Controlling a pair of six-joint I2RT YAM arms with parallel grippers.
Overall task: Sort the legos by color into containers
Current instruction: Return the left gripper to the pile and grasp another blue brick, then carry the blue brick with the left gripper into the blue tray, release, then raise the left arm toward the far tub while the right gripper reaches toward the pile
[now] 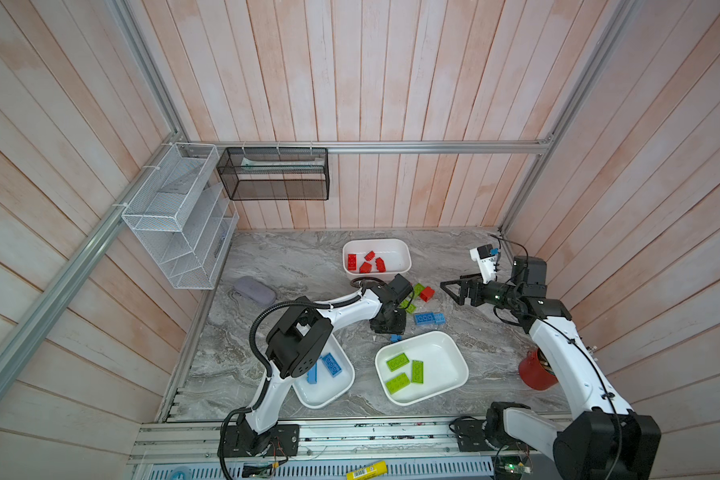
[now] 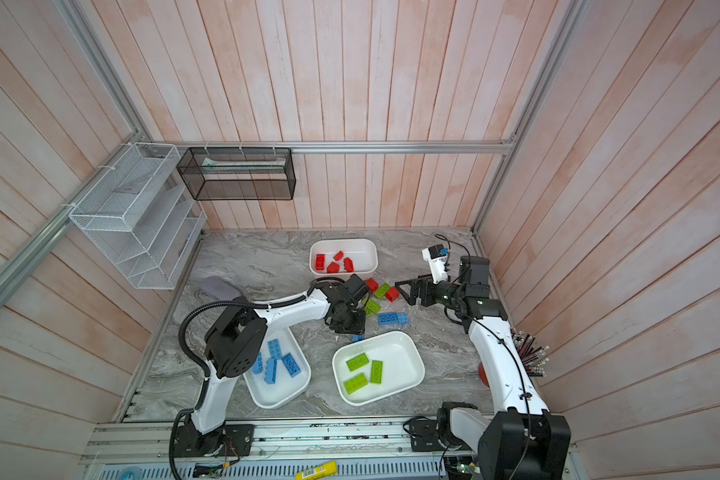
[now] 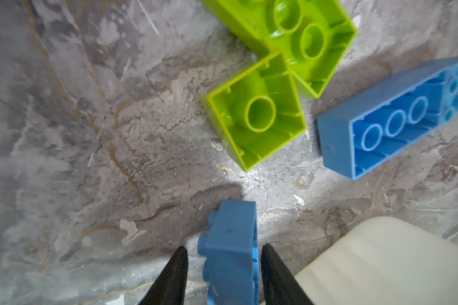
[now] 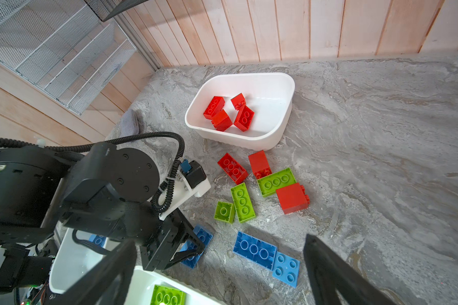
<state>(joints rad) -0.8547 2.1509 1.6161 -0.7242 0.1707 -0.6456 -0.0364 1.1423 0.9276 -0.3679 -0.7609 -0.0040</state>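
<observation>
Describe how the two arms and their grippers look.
Left arm and right arm: white shells with black round joints. A ribbed black hose loops along the left one; thin black wires trail the right. Left gripper and right gripper have slim black pointed fingers.

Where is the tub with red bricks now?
In both top views the tub stands at the back of the table, centre, just behind the loose bricks.

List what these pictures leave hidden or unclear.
- Tub of blue bricks: in both top views the left arm covers part, so the count is unsure.
- Left gripper: the left wrist view's edge cuts off its fingers; contact with the blue brick unclear.
- Gray case: in both top views, too small to identify.
</observation>
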